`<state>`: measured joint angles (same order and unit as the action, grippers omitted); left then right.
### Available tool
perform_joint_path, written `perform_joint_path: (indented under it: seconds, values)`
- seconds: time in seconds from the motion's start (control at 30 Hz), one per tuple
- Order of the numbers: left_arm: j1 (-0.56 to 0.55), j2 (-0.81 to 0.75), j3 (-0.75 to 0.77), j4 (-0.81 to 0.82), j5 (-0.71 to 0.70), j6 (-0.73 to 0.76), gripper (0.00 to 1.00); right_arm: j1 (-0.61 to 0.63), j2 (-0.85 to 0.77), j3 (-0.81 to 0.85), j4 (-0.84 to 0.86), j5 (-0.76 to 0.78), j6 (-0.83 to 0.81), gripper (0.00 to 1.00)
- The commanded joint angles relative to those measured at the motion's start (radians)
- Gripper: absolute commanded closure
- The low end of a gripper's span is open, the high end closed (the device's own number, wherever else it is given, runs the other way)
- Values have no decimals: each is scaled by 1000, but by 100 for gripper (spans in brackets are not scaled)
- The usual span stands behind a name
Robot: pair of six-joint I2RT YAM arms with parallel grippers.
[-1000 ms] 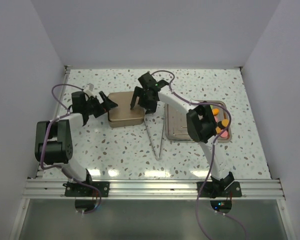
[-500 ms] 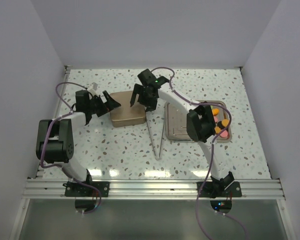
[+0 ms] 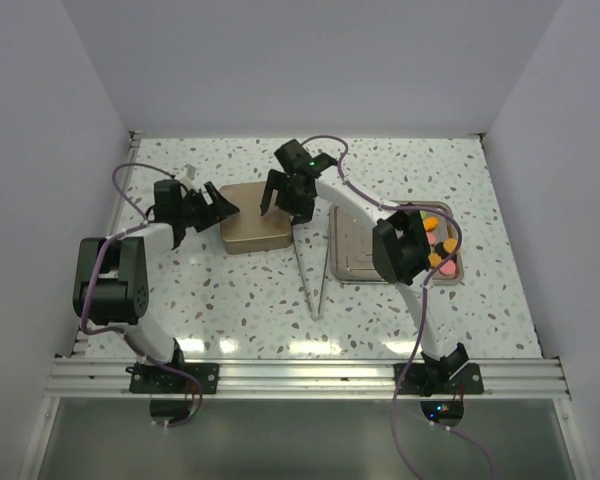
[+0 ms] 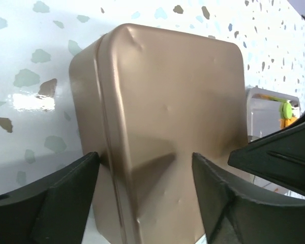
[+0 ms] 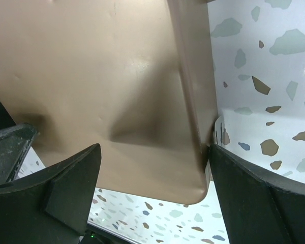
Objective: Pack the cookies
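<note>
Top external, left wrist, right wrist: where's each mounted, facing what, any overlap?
Top external: fixed above and behind the arm bases, looking down on the table; left arm and right arm show whole, left gripper and right gripper at the gold tin, cookies far right.
Left wrist: on the left arm, facing the tin's left end; its own fingers low in frame.
Right wrist: on the right arm, facing the tin from its other end; its own fingers low in frame.
Shared: all three show the tin.
</note>
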<state>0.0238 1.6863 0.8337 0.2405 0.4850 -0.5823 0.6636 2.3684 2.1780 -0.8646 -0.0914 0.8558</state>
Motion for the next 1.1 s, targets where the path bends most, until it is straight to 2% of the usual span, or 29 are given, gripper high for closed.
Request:
perform_joint_path:
  seconds: [0.0,0.03,0.1,0.13,0.2,0.47,0.87,0.97,1.07]
  values:
    - [-9,-25,-2,11,-8,9,25,16,-5,-1,-11,-10,-8,10]
    - [-9,-22,-14,13,-8,6,39,16,-6,-10,-10,-10,-9,10]
    - [-7,-19,-34,19,-14,-11,54,16,-8,-17,-11,-11,-9,11]
    - [-7,-16,-53,22,-19,-14,66,16,-9,-21,-13,-11,-11,11]
    - [-7,-11,-76,26,-33,-24,79,16,-11,-23,-19,-11,-15,11]
    - [-7,-19,-55,-24,-51,-11,80,16,-21,-23,-33,1,-24,11]
    - [8,-118,16,-119,-86,13,82,11,-96,-37,-45,41,-26,10]
    - [11,-149,18,-132,-89,12,80,8,-127,-49,-48,53,-29,10]
    - [19,-180,16,-148,-98,12,73,5,-165,-63,-53,71,-34,8]
